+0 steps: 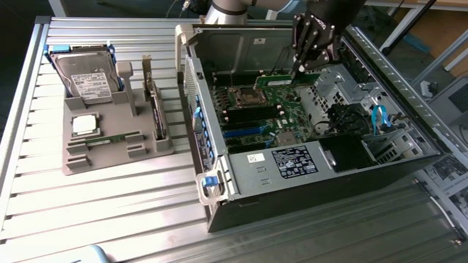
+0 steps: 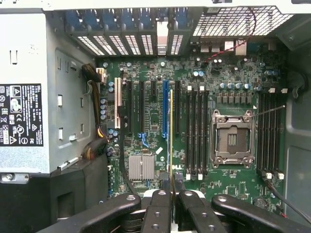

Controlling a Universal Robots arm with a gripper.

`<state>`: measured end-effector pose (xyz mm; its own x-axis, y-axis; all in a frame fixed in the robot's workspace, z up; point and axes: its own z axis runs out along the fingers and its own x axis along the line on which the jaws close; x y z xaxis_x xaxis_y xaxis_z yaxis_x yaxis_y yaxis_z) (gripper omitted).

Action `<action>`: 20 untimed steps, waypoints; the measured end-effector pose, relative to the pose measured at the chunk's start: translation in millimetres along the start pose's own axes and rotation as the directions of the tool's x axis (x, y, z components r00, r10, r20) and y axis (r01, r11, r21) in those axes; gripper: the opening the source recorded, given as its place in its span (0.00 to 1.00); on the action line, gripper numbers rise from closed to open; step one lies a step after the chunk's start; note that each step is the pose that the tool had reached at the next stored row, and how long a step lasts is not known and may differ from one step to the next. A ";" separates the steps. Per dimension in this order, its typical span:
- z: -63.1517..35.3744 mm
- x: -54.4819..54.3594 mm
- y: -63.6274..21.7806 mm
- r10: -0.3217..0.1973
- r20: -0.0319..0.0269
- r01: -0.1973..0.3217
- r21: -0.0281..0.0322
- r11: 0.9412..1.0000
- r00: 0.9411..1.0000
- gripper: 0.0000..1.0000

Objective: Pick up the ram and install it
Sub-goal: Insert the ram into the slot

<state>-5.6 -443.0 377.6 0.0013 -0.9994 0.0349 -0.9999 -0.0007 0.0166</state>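
My gripper (image 1: 299, 69) hangs inside the open computer case (image 1: 219, 181), above the motherboard (image 1: 270, 118). It is shut on the ram (image 1: 284, 81), a thin green stick held level just over the board near the empty processor socket (image 1: 246, 97). In the wrist view the ram (image 2: 171, 126) shows edge-on as a thin line running out from between the fingers of the gripper (image 2: 172, 190). It lies over the board between the blue expansion slot (image 2: 165, 114) and a bank of black memory slots (image 2: 194, 133). The processor socket (image 2: 232, 138) lies beyond those slots.
On the exterior view's left, a grey holder (image 1: 80, 159) carries a hard drive (image 1: 87, 79), a square silver chip (image 1: 85, 125), an identical green stick (image 1: 109, 139) and an upright expansion card (image 1: 153, 107). The power supply (image 1: 289, 161), drive cage (image 1: 358, 118) and cables crowd the case.
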 end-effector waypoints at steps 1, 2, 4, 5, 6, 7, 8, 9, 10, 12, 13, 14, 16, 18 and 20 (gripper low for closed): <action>0.2 -0.3 0.0 0.000 0.000 0.000 0.000 1.000 1.000 0.13; 0.4 -0.5 0.0 0.000 0.000 0.000 0.000 1.000 1.000 0.13; 0.7 -1.0 0.0 0.000 -0.001 0.000 0.000 1.000 1.000 0.13; 1.0 -1.1 0.0 0.000 -0.001 0.000 0.000 1.000 1.000 0.13; 1.2 -1.3 0.0 0.000 -0.001 0.000 0.000 1.000 1.000 0.13; 1.3 -1.5 0.0 0.000 -0.001 0.000 0.000 1.000 1.000 0.13; 1.6 -1.7 0.0 0.000 -0.001 0.000 0.000 1.000 1.000 0.13; 1.8 -1.8 0.0 0.000 -0.001 0.000 0.000 1.000 1.000 0.13; 2.0 -1.9 -0.1 0.000 -0.001 0.000 0.000 1.000 1.000 0.13; 2.4 -2.2 -0.1 0.000 -0.002 0.000 0.000 1.000 1.000 0.13; 2.7 -2.3 -0.1 0.000 -0.002 0.000 0.000 1.000 1.000 0.13; 3.0 -2.4 -0.1 0.000 -0.002 0.000 0.000 1.000 1.000 0.13; 3.6 -2.6 -0.1 0.000 -0.002 0.000 0.000 1.000 1.000 0.13; 4.2 -2.8 -0.1 0.000 -0.003 0.000 0.000 1.000 1.000 0.13; 4.8 -2.9 -0.1 0.000 -0.003 0.000 0.000 1.000 1.000 0.13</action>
<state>-5.6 -440.3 372.7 0.0012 -0.9993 0.0378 -0.9999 -0.0006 0.0167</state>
